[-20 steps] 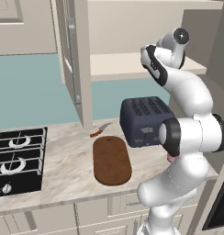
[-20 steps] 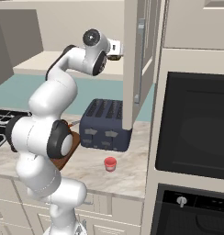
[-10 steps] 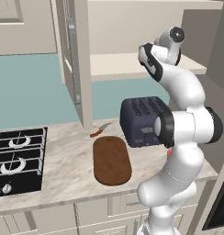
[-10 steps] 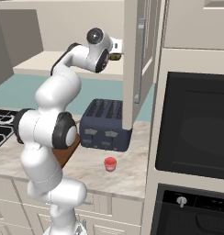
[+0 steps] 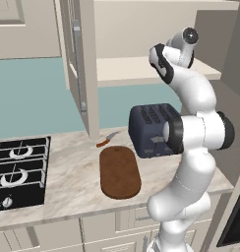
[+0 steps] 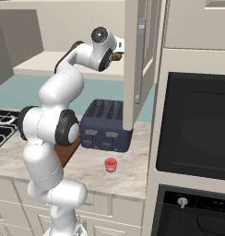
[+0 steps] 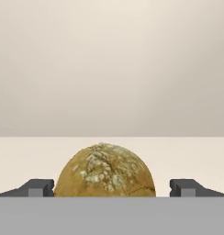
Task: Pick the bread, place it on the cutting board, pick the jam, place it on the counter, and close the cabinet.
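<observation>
We see the small round golden-brown bread roll (image 7: 106,170) resting on the pale cabinet shelf (image 5: 141,69), between the gripper's (image 7: 111,188) spread fingertips; the beige marbled stone counter (image 5: 68,172) lies below the shelf.

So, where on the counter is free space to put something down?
Bare counter lies between the stove and the cutting board, and before the toaster around the jam. It is crowded behind the board, by the knife and the open cabinet door.

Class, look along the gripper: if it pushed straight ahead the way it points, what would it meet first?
The bread, sitting dead ahead between the open gripper's fingertips; how near it is stays unclear.
</observation>
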